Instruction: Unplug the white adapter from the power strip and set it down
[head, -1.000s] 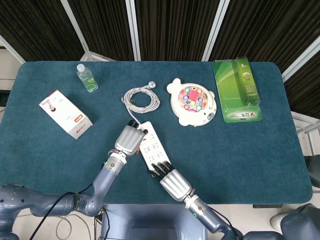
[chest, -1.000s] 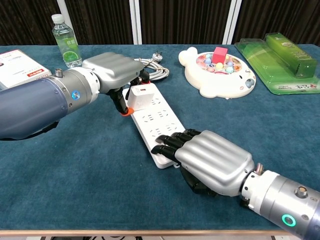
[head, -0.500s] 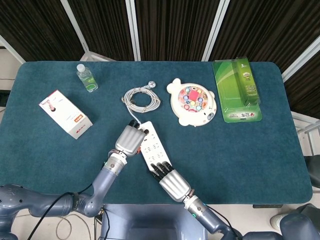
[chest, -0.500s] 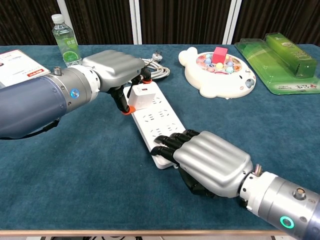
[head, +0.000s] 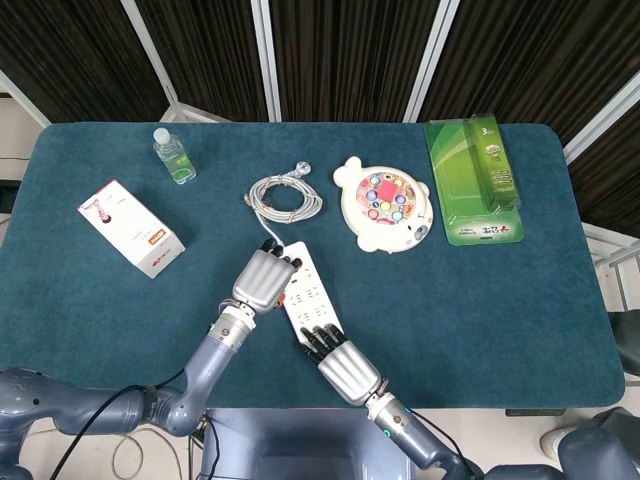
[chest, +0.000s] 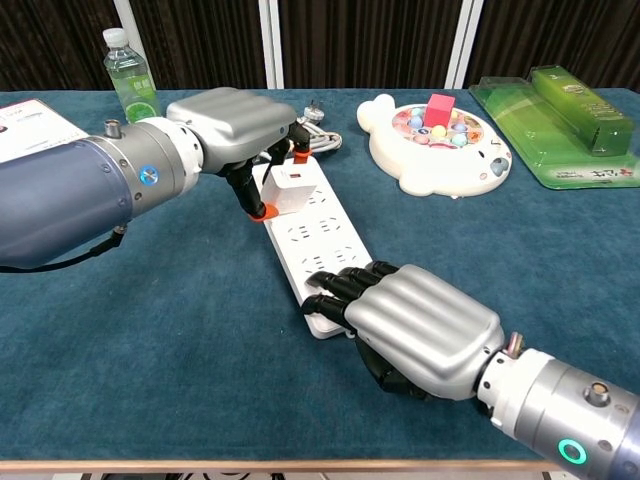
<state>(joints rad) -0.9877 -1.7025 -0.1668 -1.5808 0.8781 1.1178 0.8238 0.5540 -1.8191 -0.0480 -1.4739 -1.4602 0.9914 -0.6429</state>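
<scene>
Left hand (chest: 225, 125): white adapter (chest: 289, 188) was gripped at power strip (chest: 310, 242) far end.
Right hand (chest: 415, 325): strip's near end was pressed down, nothing held.

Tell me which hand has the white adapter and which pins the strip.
The left hand grips the white adapter at the power strip's far end; the right hand presses on the near end.

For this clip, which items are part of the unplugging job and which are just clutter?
In the job:
white adapter
power strip
left hand, gripping the adapter
right hand, pressing the strip's near end

Clutter:
water bottle
coiled cable
round toy
green package
white box
</scene>
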